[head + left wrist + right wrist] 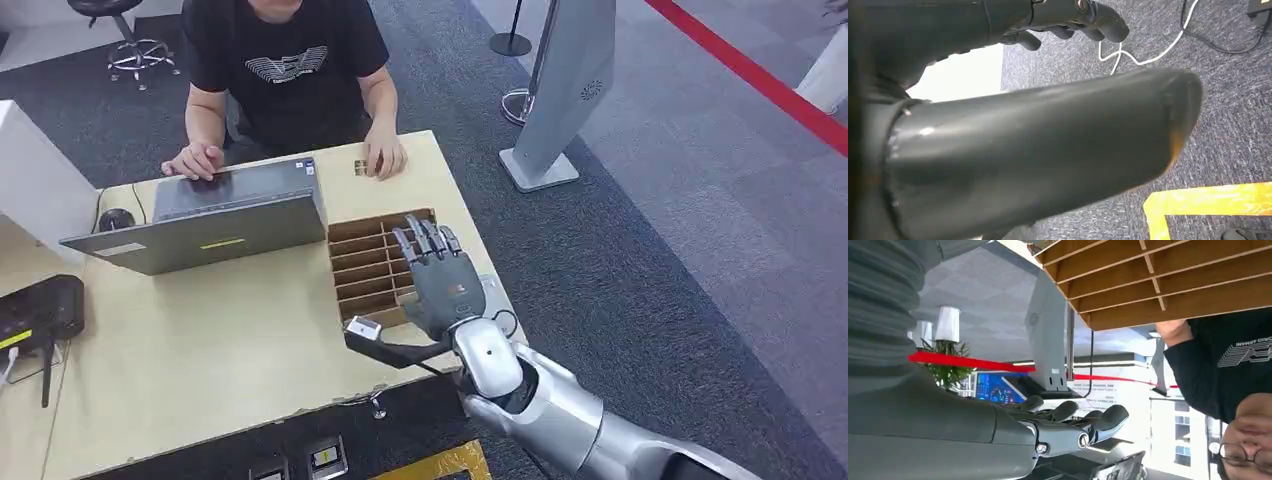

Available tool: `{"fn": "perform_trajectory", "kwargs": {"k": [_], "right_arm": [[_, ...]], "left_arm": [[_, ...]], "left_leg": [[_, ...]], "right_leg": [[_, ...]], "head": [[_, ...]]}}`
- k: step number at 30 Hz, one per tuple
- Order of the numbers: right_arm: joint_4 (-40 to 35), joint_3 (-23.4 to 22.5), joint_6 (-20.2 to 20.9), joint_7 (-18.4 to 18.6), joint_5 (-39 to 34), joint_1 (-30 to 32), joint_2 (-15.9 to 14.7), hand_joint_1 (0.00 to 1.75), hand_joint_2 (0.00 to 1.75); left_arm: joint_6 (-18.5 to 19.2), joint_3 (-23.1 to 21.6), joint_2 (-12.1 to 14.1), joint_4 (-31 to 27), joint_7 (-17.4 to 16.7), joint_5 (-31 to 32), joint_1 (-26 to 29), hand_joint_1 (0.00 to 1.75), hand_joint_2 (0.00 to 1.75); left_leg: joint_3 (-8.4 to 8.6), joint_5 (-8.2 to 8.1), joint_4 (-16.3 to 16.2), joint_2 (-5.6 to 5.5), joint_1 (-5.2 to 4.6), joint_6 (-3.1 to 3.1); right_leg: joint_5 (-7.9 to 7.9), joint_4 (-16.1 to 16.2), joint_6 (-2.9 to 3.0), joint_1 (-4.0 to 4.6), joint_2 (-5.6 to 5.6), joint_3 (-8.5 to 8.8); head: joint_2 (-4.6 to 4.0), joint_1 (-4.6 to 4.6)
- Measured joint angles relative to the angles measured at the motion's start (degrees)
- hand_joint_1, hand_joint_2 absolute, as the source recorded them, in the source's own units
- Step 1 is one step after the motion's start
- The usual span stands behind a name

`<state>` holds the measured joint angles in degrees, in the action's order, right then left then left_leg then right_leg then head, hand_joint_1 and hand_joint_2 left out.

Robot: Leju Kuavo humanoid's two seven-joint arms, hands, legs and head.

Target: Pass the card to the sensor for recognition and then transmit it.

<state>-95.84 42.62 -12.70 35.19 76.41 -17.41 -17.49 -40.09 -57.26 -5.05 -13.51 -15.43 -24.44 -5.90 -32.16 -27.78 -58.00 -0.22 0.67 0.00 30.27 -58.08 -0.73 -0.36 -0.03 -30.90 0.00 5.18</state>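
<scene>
My right hand [436, 282] hovers flat over the near right corner of a wooden slotted tray [365, 262] on the pale table [200, 350]. Its fingers are stretched out and apart, and nothing is in them. In the right wrist view the same hand [1068, 427] is extended with the tray's dividers [1168, 285] close by. I see no card in any slot from here. My left hand [1068, 20] hangs beside my body above grey carpet, fingers loosely bent, holding nothing.
A person in a black shirt [285, 70] sits across the table, one hand on a grey laptop [220, 215], the other by a small slotted block [360, 168]. A black device with cables [40, 312] lies far left. A white kiosk stand [560, 90] is on the right.
</scene>
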Motion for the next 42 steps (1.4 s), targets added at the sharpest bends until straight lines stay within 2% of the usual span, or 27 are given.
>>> {"fn": "perform_trajectory", "kwargs": {"k": [11,42], "right_arm": [[1.7,0.3,-0.3,-0.5,-1.8,0.4,0.9,0.0,1.75],[4.9,0.2,-0.3,0.3,-3.9,0.5,0.9,0.02,1.75]], "left_arm": [[0.0,0.5,0.0,0.0,0.0,0.5,0.0,0.0,0.0],[0.0,1.9,-0.3,0.0,0.0,2.4,0.1,0.0,0.0]], "left_leg": [[-0.01,0.0,0.0,0.0,0.0,0.0],[-0.01,0.0,0.0,-0.01,0.0,0.0]], "right_leg": [[0.0,0.0,0.0,0.0,0.0,0.0],[0.0,0.0,0.0,0.0,0.0,0.0]], "head": [[0.0,-0.02],[0.0,-0.02]]}}
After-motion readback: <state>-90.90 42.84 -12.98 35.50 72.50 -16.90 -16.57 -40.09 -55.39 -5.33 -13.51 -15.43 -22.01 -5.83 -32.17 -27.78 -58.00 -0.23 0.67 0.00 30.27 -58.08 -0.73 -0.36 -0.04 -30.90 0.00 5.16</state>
